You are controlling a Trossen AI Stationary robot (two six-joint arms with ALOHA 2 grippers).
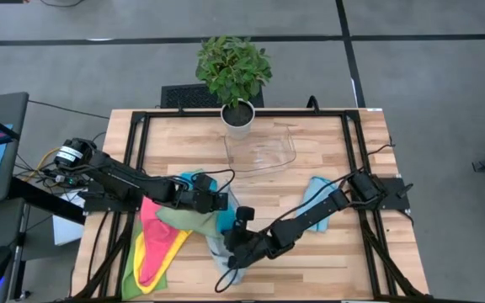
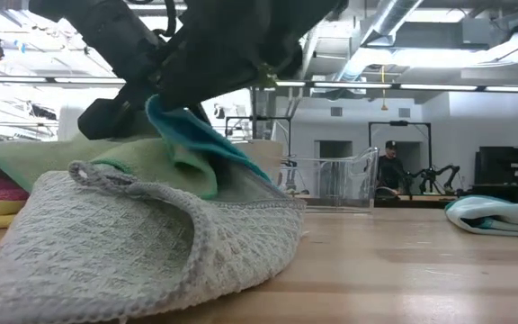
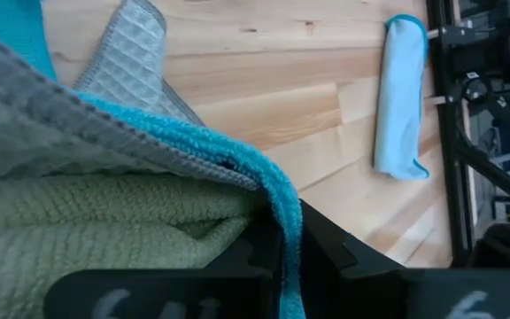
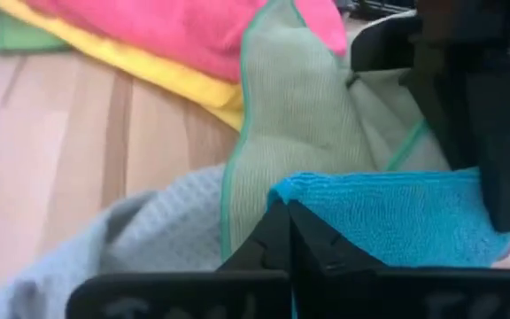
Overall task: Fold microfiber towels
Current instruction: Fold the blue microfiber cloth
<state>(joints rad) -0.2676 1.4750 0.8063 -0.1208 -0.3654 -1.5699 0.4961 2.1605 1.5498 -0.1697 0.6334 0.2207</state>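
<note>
both claws pinch the blue towel (image 4: 397, 213), left claw (image 3: 277, 257) seemingly gripping green too, right claw (image 4: 289, 232)

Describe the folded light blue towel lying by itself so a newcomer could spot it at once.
Start at the potted plant on the wooden table's far edge, then look toward the right arm's base. The folded light blue towel lies there alone, partly under that arm. Unlike the heaped pink, yellow, green and grey towels, it is apart and neatly folded.

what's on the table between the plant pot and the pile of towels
A clear plastic tray lies there, on bare wood just in front of the pot, apart from the towel pile. The high view shows it.
</note>
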